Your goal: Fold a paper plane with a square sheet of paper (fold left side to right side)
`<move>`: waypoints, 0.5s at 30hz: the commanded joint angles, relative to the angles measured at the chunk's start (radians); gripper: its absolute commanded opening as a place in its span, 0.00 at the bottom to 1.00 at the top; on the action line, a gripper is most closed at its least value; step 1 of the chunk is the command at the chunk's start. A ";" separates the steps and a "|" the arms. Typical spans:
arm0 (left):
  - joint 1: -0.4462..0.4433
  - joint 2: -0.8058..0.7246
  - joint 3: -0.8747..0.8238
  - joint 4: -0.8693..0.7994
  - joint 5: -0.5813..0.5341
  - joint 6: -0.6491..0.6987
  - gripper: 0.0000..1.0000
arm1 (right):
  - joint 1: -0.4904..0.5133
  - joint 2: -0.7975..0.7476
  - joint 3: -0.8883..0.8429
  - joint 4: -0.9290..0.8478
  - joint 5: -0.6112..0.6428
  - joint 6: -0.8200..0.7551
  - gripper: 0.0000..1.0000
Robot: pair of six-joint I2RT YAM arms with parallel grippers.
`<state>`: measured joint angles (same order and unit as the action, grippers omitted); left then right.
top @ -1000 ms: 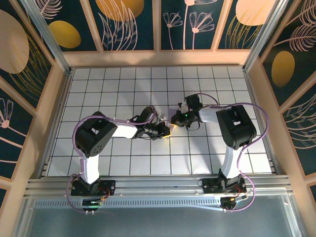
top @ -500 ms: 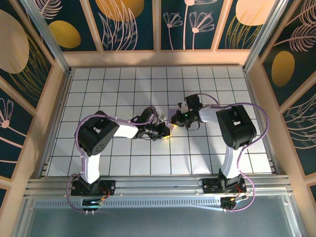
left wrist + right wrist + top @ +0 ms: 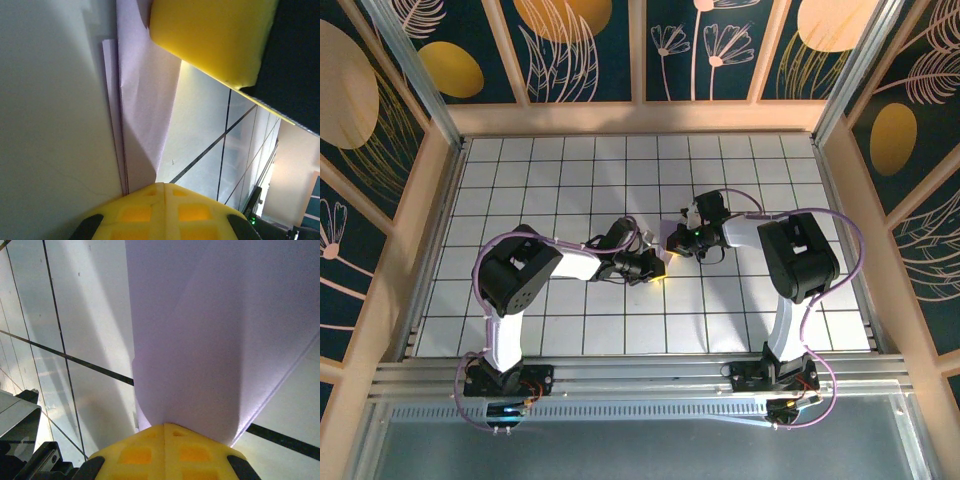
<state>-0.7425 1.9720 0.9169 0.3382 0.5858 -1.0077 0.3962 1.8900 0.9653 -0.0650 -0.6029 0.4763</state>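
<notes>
The lavender sheet of paper [image 3: 145, 100] lies folded on the white tiles. In the left wrist view it shows as a narrow strip with stacked layer edges along its left side. My left gripper [image 3: 164, 186] is shut, its yellow fingertips resting on the strip's near end. The right gripper's yellow fingers [image 3: 215, 35] press the far end. In the right wrist view the paper [image 3: 220, 330] spreads wide and flat ahead of my shut right gripper [image 3: 165, 426], which sits on its edge. From above, the left gripper [image 3: 658, 268] and right gripper [image 3: 672, 240] meet mid-table and cover most of the paper.
The table [image 3: 570, 170] is a white grid of tiles with black lines, walled by wooden rails [image 3: 640, 118] at the back and both sides. Purple cables [image 3: 840, 225] loop off both arms.
The left arm's elbow has shifted slightly to the right. Both grippers stay shut in the same place on the paper.
</notes>
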 commanded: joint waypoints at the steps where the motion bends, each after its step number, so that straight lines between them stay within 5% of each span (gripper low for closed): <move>1: -0.013 0.022 0.012 -0.079 -0.011 0.033 0.00 | 0.000 0.056 -0.022 -0.149 0.142 -0.024 0.00; 15: -0.032 0.007 0.005 -0.147 -0.019 0.084 0.00 | 0.002 0.064 -0.016 -0.164 0.157 -0.030 0.00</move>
<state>-0.7521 1.9701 0.9298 0.3027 0.5671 -0.9615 0.4011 1.8904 0.9756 -0.0868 -0.5884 0.4725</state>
